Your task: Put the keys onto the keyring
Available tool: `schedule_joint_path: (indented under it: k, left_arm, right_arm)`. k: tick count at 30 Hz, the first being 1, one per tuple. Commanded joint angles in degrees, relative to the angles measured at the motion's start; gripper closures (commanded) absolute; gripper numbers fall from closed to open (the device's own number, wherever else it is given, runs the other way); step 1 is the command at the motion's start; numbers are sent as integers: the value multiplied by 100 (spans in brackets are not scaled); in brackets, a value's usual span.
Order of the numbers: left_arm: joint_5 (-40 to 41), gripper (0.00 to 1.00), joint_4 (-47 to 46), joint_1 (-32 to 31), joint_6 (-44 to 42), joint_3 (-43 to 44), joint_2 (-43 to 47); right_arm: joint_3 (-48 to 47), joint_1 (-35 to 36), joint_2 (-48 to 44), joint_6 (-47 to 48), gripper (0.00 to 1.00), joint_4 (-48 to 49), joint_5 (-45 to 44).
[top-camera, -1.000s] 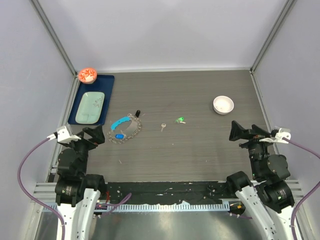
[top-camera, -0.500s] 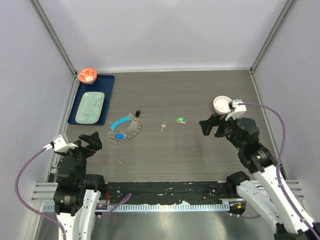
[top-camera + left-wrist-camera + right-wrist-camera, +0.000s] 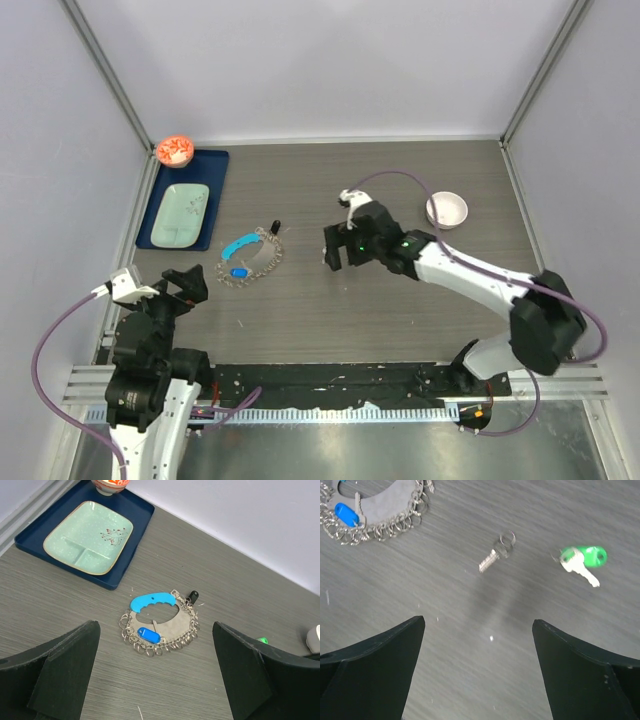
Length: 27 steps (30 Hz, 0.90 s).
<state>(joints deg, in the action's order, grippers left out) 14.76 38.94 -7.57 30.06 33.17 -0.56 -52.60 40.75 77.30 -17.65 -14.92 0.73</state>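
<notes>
The keyring (image 3: 248, 260), a loop of silvery chain with a light-blue strap (image 3: 152, 601) and a dark-blue tag (image 3: 148, 634), lies left of centre on the table. In the right wrist view the plain silver key (image 3: 497, 552) and the green-headed key (image 3: 582, 560) lie apart on the table, with the keyring (image 3: 375, 510) at the upper left. My right gripper (image 3: 332, 255) hovers open above the keys and hides them in the top view; its jaws (image 3: 478, 625) hold nothing. My left gripper (image 3: 185, 282) is open and empty, back from the keyring (image 3: 160, 622).
A dark-blue tray (image 3: 215, 165) with a pale green plate (image 3: 182, 213) sits at the far left, an orange bowl (image 3: 175, 150) at its far corner. A white bowl (image 3: 447, 209) stands at the right. Walls enclose the table's sides and back.
My right arm has swung from the table's right side to the middle, over the two keys. The left arm has pulled back slightly. The keys and keyring have not moved.
</notes>
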Motion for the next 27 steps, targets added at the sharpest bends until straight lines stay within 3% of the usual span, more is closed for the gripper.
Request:
schedule_joint_path:
  k: [1,5,13,19,27]
  left_arm:
    - [-123,0,-44,-42,0,129,328]
    - [-140,0,-53,-51,-27,129,319]
    - [-167,0,-70,-95,-36,93,311]
    - [-184,0,-79,-113,-53,93,311]
    - [-237,0,-115,-113,-53,58,311]
  right_arm:
    - [-1014,686,908,244,5,200,-1232]
    - [-1787,1205,1805,341,14,278,-1646]
    - [-2580,1804,3272,499,34,876,-1585]
    - [-2764,1980,3661,499,54,1438,-1269]
    - [-2791,2024,4056,508,67,2115,-1611]
